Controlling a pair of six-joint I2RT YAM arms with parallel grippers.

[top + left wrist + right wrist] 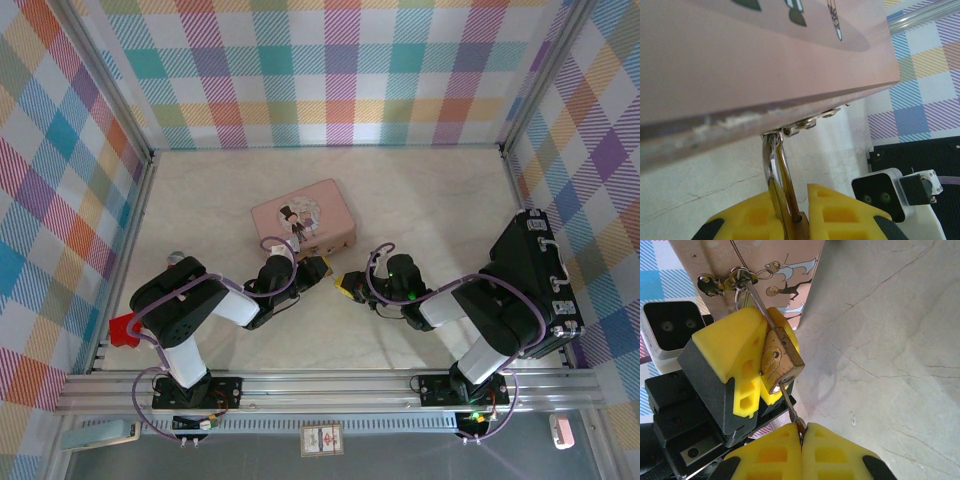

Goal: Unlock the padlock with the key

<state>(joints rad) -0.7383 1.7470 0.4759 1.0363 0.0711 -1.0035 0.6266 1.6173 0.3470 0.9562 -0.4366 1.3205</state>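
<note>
The small brass padlock (781, 362) hangs by its silver shackle (773, 167) from the latch of the pink case (303, 218). My left gripper (797, 212) is shut on the padlock's body, its yellow fingers (735, 352) on either side. The thin dark key (789, 401) has its tip in the keyhole at the padlock's lower end. My right gripper (802, 432) is shut on the key's head, just below the padlock. From above, the two grippers meet in front of the case, left gripper (316, 268) and right gripper (350, 285).
A black case (535, 280) lies at the right, beside the right arm. A red object (123, 330) sits at the left edge by the left arm. Plaid walls close in the pale marbled table (430, 200). The right wrist's camera housing (880, 192) is close to the left fingers.
</note>
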